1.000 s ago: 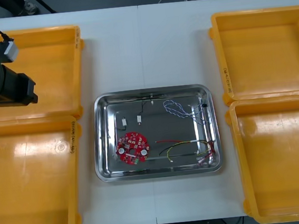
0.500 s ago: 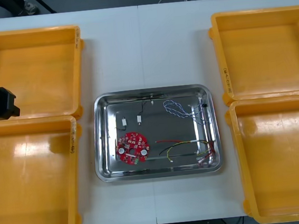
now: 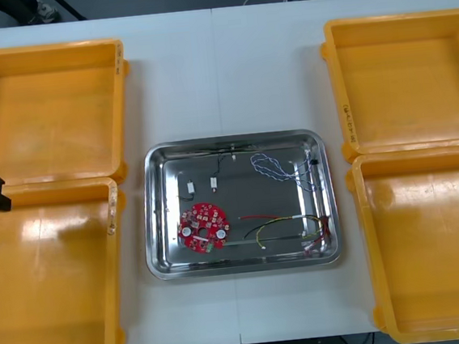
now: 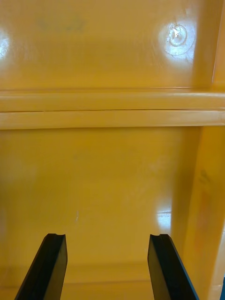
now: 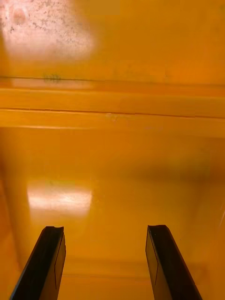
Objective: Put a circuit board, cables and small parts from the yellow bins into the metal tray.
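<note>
The tray (image 3: pixel 161 264) sits mid-table (image 3: pixel 220 75) between the bins (image 3: pixel 39 50). In it, the board (image 3: pixel 203 227) lies near the left wall. Two small parts (image 3: pixel 189 188) lie just beyond it. A blue-and-white cable (image 3: pixel 276 167) lies at the far right and a red-and-yellow cable (image 3: pixel 279 222) nearer. What may be a black cable (image 3: pixel 211 150) runs along the far wall.

The left gripper (image 5: pixel 104 229) hangs above a left bin's floor with its fingers spread apart, empty. The right gripper (image 4: pixel 107 236) is likewise spread and empty over a right bin.
</note>
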